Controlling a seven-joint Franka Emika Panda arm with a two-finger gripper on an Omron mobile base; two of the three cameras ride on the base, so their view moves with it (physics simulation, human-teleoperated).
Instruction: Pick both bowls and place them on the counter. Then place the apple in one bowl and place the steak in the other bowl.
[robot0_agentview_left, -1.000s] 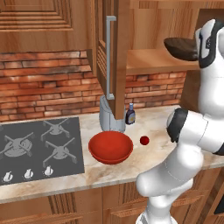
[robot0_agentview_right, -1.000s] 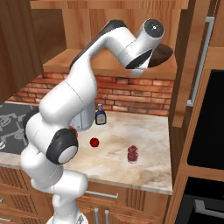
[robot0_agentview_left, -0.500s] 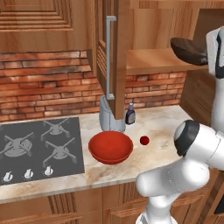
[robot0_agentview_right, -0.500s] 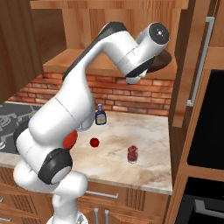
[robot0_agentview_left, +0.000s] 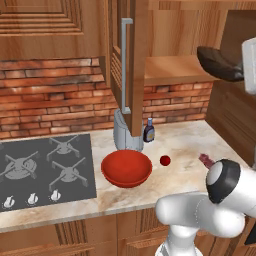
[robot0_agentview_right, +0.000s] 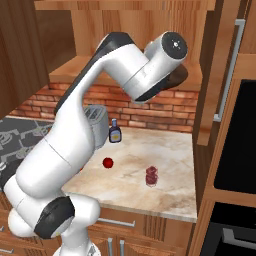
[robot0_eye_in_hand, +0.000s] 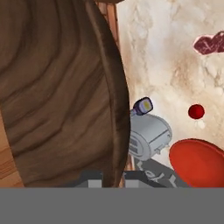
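Up at the cabinet shelf, the brown bowl (robot0_eye_in_hand: 57, 87) was pinched by its rim in my claw (robot0_eye_in_hand: 109, 177), jaws clenched tight on the wood. From the left base view it (robot0_agentview_left: 220, 62) hung at shelf height, well above the counter (robot0_agentview_left: 185, 145), so I judged it lifted but not yet set down. The red bowl (robot0_agentview_left: 126, 168) already sat on the counter, just beside the stove (robot0_agentview_left: 45, 167) and in front of a toaster (robot0_agentview_left: 125, 135) and a small bottle (robot0_agentview_left: 149, 131). The apple (robot0_agentview_left: 165, 160) lay near that bowl, not in it. The steak (robot0_agentview_right: 151, 175) lay apart on the marble, nearer the right end. By my reckoning, one bowl was placed, the second was in hand, and both foods remained to be put in.
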